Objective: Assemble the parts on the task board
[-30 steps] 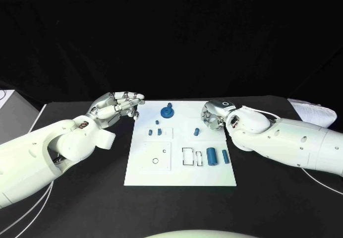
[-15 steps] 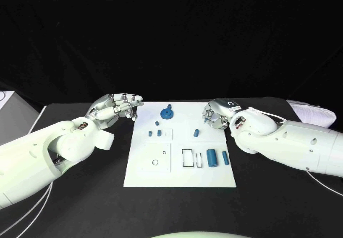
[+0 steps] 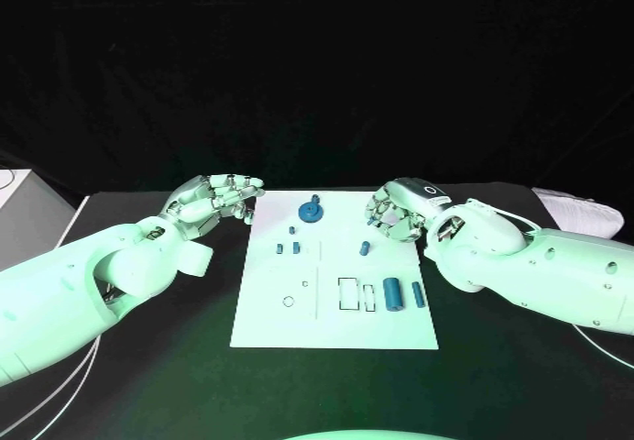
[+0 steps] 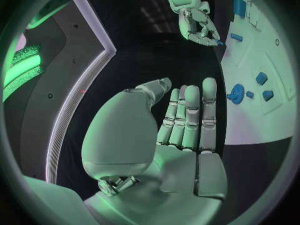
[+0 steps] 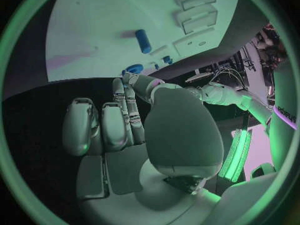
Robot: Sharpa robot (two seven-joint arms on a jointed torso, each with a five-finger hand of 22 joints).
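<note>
On the task board (image 3: 334, 316) several blue parts (image 3: 392, 291) lie loose, assembly seemingly barely begun; left hand (image 3: 215, 199) hovers beside it, fingers apart, empty; right hand holds a small blue part.

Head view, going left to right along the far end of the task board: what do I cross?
Left hand → task board's far left edge → round blue part → right hand.
</note>
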